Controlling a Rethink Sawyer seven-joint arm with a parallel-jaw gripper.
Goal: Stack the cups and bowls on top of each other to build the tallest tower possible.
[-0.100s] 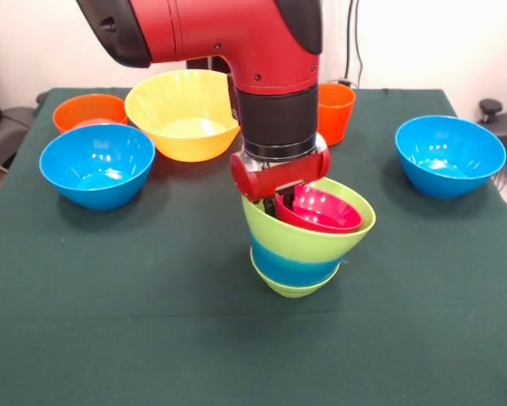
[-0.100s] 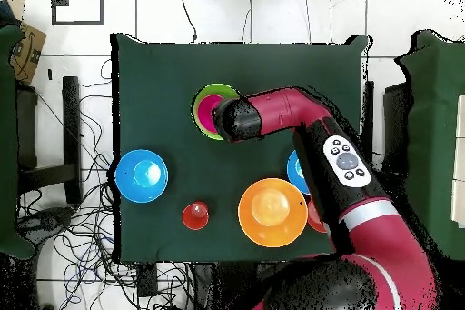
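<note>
The tower (image 1: 302,245) stands near the middle of the green worktop (image 1: 151,321). It has a lime bowl at the bottom, a blue band, and a big lime bowl on top that leans to one side. A red-pink bowl (image 1: 325,210) sits inside the top one. The claw (image 1: 280,203) reaches down into the tower, at the red-pink bowl's 9 o'clock edge. I cannot tell if the claw is clenched or released.

Farther back, one blue bowl (image 1: 96,165) sits at the tower's 10 o'clock and another blue bowl (image 1: 449,156) at 2 o'clock. Behind them are the big yellow bowl (image 1: 182,113), an orange bowl (image 1: 90,112) and an orange cup (image 1: 336,112).

From above, the tower (image 2: 205,99) shows only as a lime ring with pink inside. Its bands show only from the front. The arm (image 2: 300,115) covers most of one blue bowl (image 2: 295,170) there.
</note>
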